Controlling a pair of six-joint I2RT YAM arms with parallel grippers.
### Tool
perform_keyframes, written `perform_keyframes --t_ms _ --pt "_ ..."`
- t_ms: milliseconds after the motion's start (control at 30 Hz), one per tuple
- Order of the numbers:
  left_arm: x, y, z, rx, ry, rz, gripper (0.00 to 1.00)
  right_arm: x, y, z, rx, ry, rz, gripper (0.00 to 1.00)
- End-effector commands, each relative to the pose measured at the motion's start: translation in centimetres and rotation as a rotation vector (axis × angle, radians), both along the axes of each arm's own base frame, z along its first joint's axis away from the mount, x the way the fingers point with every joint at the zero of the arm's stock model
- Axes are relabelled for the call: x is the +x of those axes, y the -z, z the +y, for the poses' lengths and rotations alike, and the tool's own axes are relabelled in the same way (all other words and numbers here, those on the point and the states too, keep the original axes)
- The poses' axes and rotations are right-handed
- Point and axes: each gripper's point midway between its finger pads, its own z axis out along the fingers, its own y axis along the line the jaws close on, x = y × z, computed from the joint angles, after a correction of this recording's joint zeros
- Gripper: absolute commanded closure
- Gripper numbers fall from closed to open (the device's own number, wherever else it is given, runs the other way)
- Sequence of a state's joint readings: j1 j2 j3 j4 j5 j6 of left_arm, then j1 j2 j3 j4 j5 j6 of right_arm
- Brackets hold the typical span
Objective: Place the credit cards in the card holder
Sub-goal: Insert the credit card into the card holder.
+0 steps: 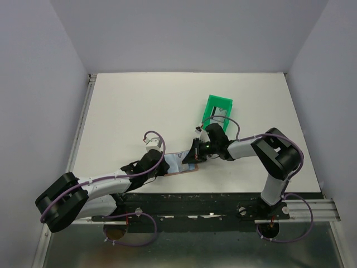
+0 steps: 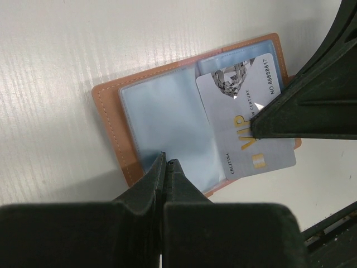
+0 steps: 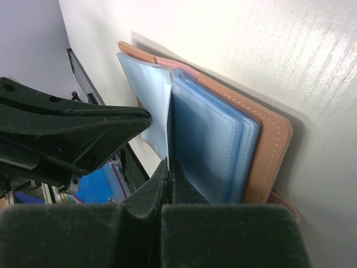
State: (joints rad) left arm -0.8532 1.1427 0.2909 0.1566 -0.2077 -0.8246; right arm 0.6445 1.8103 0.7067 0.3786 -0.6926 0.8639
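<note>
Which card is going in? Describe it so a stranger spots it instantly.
On the white table, close to its near edge, lies the open tan card holder. Held in my right gripper over one side is the silver card; unlike the pale-blue sleeves, it bears gold VIP lettering and a diamond picture.

The card holder point(image 2: 109, 117) lies open and flat on the table, near its front edge. It is tan-brown leather with pale stitching, and its clear light-blue sleeves point(image 2: 167, 123) face up. One card point(image 2: 245, 120) is held in my right gripper, tilted over the right-hand page. It is silver-grey with a diamond picture, gold "VIP" lettering and a printed number. Its lower end sticks out past the holder's edge.
</note>
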Motion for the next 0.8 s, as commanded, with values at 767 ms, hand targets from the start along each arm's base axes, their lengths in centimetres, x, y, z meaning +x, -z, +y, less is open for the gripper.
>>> perform_keyframes --t_ms 767 --pt "-3.3 3.7 2.5 0.044 -0.010 0.124 1.00 0.7 0.3 0.8 0.004 0.012 0.019 1.00"
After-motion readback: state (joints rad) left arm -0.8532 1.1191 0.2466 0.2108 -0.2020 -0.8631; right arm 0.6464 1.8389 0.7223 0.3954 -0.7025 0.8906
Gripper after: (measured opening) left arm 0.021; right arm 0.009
